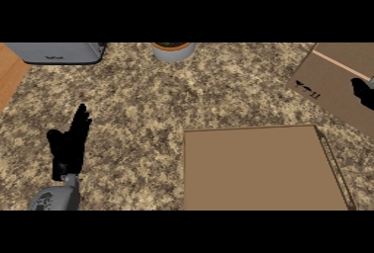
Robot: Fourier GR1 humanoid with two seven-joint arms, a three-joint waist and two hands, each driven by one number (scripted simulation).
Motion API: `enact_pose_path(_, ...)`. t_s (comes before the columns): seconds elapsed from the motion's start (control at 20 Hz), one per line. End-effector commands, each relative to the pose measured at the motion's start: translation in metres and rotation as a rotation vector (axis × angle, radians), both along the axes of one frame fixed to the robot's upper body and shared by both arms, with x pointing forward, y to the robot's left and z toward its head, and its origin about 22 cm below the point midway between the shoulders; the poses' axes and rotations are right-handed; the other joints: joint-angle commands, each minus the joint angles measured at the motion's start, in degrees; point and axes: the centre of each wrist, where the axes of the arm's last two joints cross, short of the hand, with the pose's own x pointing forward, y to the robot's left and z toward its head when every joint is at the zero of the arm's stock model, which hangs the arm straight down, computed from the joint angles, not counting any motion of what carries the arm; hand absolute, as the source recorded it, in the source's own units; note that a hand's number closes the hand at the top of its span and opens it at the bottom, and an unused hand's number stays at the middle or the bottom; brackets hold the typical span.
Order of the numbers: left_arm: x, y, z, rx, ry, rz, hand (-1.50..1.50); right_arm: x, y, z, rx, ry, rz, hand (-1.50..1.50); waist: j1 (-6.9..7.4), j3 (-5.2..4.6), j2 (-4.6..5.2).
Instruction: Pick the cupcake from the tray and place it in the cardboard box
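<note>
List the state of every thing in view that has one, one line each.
Cardboard box: set askew, partly out of view.
Tray: flat on the counter, no cupcake showing on it.
Cupcake: not visible.
Left hand: open, fingers straight, resting lower left, holding nothing.
Right hand: over the box at the right edge, mostly cut off.

At left, open left hand [70, 143], fingers up. At right edge, right hand [363, 94] over box [329, 69]. Tray [256, 168] near, lower down.
</note>
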Motion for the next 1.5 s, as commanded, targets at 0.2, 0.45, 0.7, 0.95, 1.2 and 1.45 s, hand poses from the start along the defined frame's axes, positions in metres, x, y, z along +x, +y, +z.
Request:
enact_pose_path(0.2, -0.013, -0.004, 0.000, -0.011, 0.011, -0.030, 0.00, 0.045, -0.082, -0.004, 0.095, -0.053, -0.007, 1.50, 0.86, 0.05, 0.22)
enact_pose_path(0.45, -0.003, -0.008, -0.003, 0.008, -0.011, -0.017, 0.00, 0.084, -0.087, -0.052, 0.047, -0.007, -0.016, 1.50, 1.20, 0.04, 0.44)
enact_pose_path(0.7, 0.006, -0.006, 0.002, 0.010, -0.025, -0.043, 0.00, 0.085, -0.118, -0.091, -0.041, 0.038, -0.067, 1.50, 1.77, 0.11, 0.90)
enact_pose_path(0.95, -0.004, -0.008, -0.004, -0.006, -0.019, -0.061, 0.00, 0.093, -0.129, -0.112, 0.161, 0.057, -0.140, -1.50, 2.92, 0.18, 1.24)
enact_pose_path(1.2, 0.005, -0.016, 0.006, 0.000, -0.028, -0.067, 0.00, 0.083, -0.152, -0.114, 0.341, 0.003, -0.052, -1.50, 2.75, 0.30, 1.21)
enact_pose_path(1.45, 0.004, -0.016, 0.004, -0.007, -0.030, -0.043, 0.00, 0.082, -0.157, -0.111, 0.472, -0.164, 0.080, -1.50, 2.37, 0.32, 1.05)
